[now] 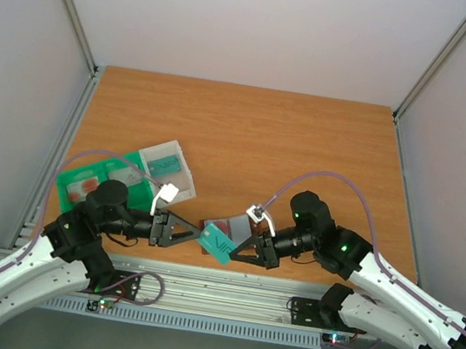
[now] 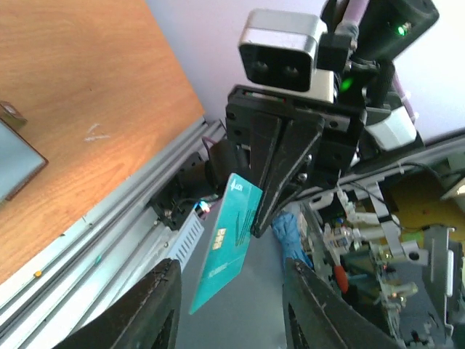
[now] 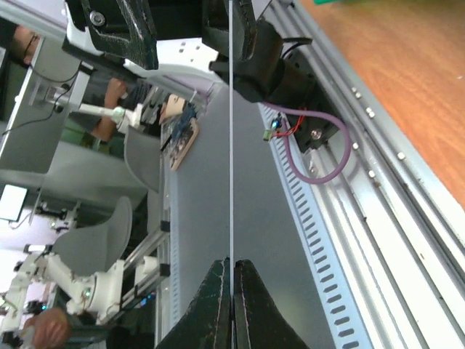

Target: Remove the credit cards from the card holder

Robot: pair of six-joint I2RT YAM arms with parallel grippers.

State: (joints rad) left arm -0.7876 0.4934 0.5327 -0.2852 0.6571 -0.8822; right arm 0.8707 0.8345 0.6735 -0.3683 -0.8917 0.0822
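overhead, right gripper [image 1: 234, 252] pinching teal card [image 1: 217, 244], left gripper [image 1: 197, 238] wide, card edge-on from right wrist

One gripped card [image 1: 218, 244], one card holder [image 1: 234, 225]

A robotics lab, set up as a test cell. In the top view a wooden surface [image 1: 248, 133] sits boxed in by plain white panels [image 1: 256, 20] on metal framing, with an aluminium rail [image 1: 225, 283] and cabling along the bottom edge. At the lower right of the left wrist view stands a workbench [image 2: 378, 240] crowded with wires and gear. The left of the right wrist view shows a grey chair [image 3: 94, 240] and another white robot arm [image 3: 94, 291].
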